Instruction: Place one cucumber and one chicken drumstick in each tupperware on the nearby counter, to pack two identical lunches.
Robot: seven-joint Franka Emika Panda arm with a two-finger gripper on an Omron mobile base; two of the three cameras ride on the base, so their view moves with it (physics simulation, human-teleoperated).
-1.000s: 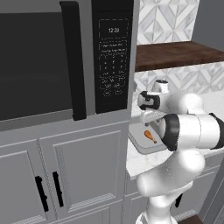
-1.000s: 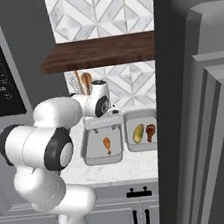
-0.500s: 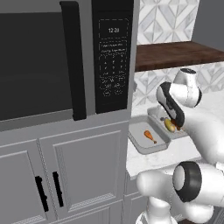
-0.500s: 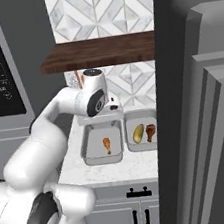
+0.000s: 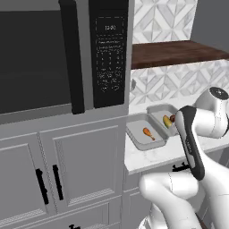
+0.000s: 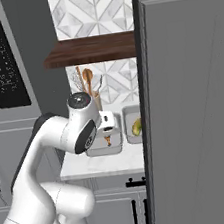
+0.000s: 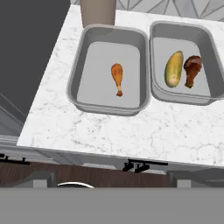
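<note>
Two trays sit side by side at the tabletop's (image 7: 131, 131) back edge — the right tray (image 7: 202, 99) is packed with cucumber (image 7: 173, 69) and drumstick (image 7: 192, 70); the left tray (image 7: 76, 85) holds one drumstick (image 7: 117, 77), no cucumber. The claw is released, nothing grasped.

**Stone, steel-grey and wood**

The counter (image 7: 131, 127) looks like polished white stone, faintly veined in grey. Both tupperware trays (image 7: 76, 78) (image 7: 205, 46) read as smooth, matt grey, metal or plastic. The drumstick (image 7: 117, 78) has a glossy orange-brown skin; the cucumber (image 7: 173, 68) is smooth and waxy. The shelf (image 5: 179, 51) is dark, grained wood; the microwave (image 5: 53, 53) is glossy black.
</note>
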